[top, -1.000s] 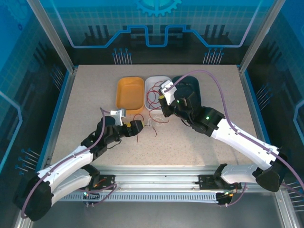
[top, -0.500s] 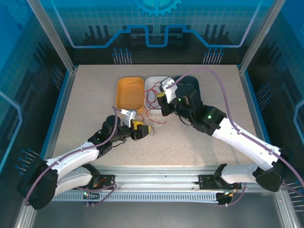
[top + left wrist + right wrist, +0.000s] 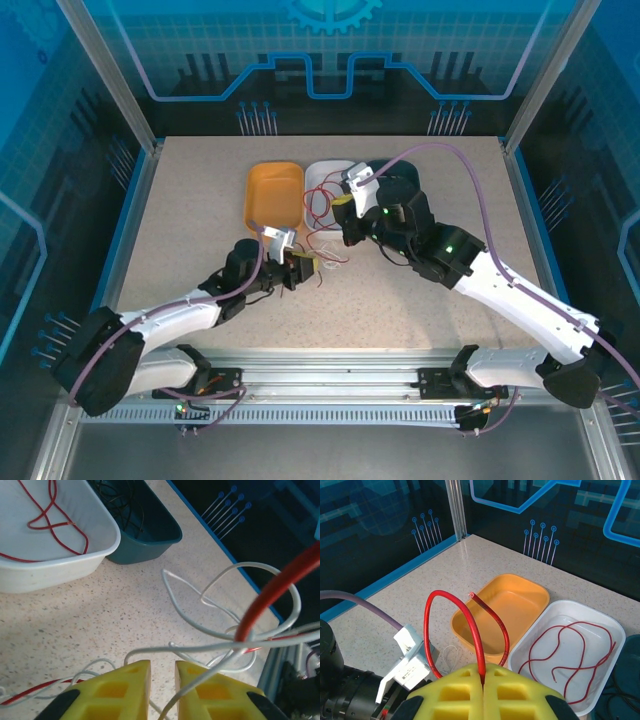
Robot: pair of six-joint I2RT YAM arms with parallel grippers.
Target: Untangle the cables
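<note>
Left gripper point(image 3: 304, 267) advanced, right gripper point(image 3: 483, 674) clamps cable point(image 3: 426, 625), speckled table point(image 3: 195, 205), blue walls point(image 3: 420, 45)

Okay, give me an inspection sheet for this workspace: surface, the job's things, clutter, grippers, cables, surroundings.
Surface: speckled beige table, lying flat.
Job's things: red cable arching up from the right gripper; white cables looped together on the table by the left gripper; second red cable in the white tray; black cable in the teal tray.
Clutter: orange tray, nothing in it.
Grippers: left gripper slightly open, low over the white loops; right gripper shut on the red cable.
Cables: lilac arm hoses, clear of the wires.
Surroundings: blue-lit panels, aluminium frame.
</note>
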